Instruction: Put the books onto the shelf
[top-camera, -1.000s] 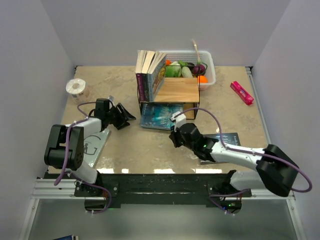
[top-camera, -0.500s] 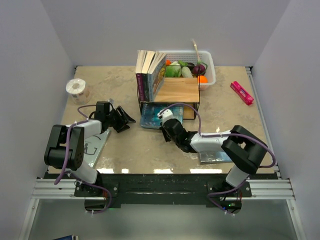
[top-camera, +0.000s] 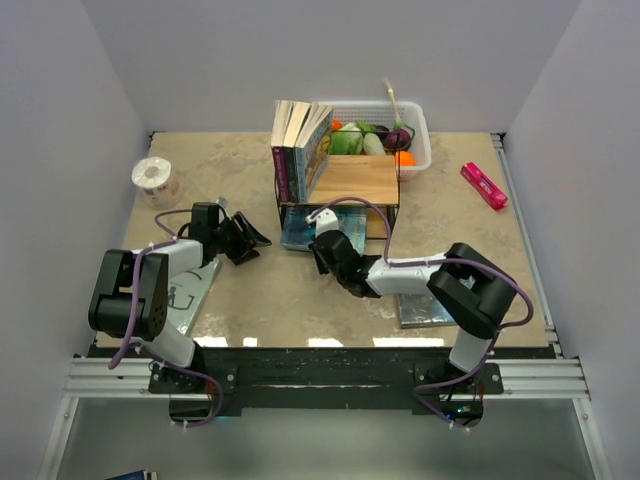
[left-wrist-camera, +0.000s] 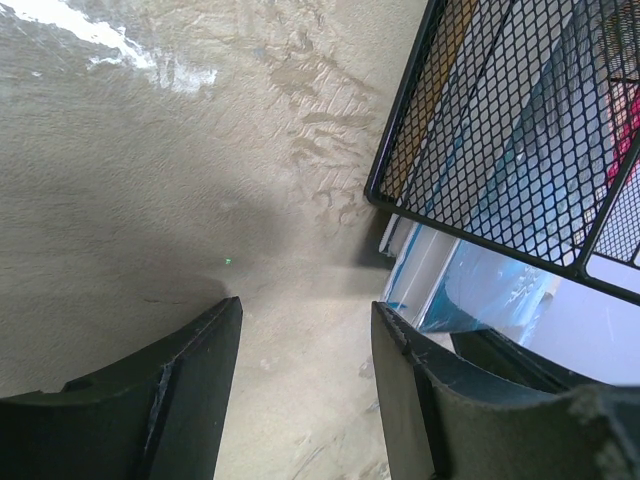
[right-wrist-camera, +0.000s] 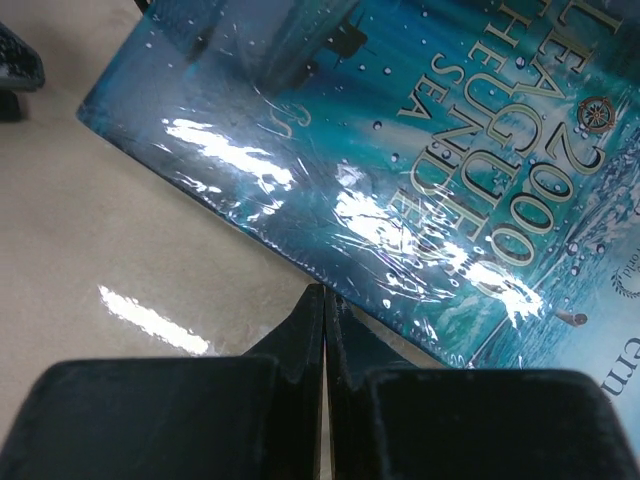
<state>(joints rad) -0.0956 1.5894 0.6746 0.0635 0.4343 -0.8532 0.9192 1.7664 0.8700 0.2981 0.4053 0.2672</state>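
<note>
Table (top-camera: 260, 290): open room on the near and left sides of the shelf.
Shelf (top-camera: 350, 182): far middle of the table; some books (top-camera: 296, 150) stand upright at its left end.
Teal book (right-wrist-camera: 400, 170): lies flat, far part under the shelf frame, long axis left to right.
Right claw (right-wrist-camera: 323, 300): fingers pressed together, holding nothing; tips at the book's near edge; the nearer arm.
Left claw (left-wrist-camera: 305, 330): half apart, empty, beside the shelf's left side.

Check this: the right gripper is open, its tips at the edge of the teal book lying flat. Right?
No: the right gripper is shut, jaws pressed together, in the right wrist view. Its tips are at the edge of the flat teal book.
</note>
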